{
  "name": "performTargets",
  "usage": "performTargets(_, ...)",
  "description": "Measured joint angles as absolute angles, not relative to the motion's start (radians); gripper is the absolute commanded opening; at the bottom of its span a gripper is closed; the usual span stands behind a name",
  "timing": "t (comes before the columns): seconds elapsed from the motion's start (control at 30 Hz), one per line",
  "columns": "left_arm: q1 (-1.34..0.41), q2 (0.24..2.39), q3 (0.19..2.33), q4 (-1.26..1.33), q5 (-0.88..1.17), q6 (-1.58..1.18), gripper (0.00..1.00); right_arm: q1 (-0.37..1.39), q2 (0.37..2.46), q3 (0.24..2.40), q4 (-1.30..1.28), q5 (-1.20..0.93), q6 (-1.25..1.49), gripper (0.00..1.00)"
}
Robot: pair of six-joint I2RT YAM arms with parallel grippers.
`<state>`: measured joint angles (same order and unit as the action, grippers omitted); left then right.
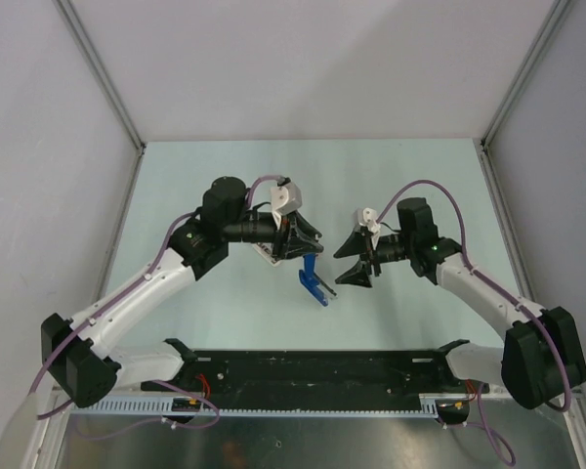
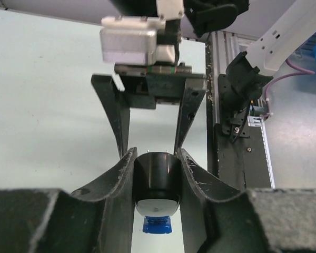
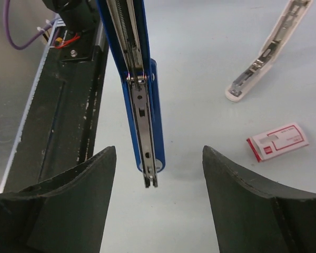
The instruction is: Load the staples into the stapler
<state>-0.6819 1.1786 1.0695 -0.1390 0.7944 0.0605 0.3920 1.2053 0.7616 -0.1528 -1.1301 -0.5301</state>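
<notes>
Your left gripper (image 2: 156, 176) clamped on black end of slim blue stapler (image 3: 142, 110), holding it off pale table (image 3: 210, 79), likely so the silvery magazine rail is exposed for loading. Your right gripper (image 3: 159, 153): jaws wide apart, empty, straddling stapler tip. Pink-and-white cardboard staple box (image 3: 276, 141) lies nearby on table, ungripped.

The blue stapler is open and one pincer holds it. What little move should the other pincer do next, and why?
Probably the right pincer should close on the stapler tip between its jaws. Its jaws stand open and empty, while the left pincer grips the stapler with its metal channel swung open, seemingly ready for staples.
</notes>
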Motion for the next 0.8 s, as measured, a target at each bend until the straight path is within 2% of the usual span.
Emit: performTargets(0.8, -0.698, 1.218, 1.135, -0.142, 0.849, 0.040, 0.00, 0.578, 1.348, 0.769, 0.113, -1.125, -0.245, 0.76)
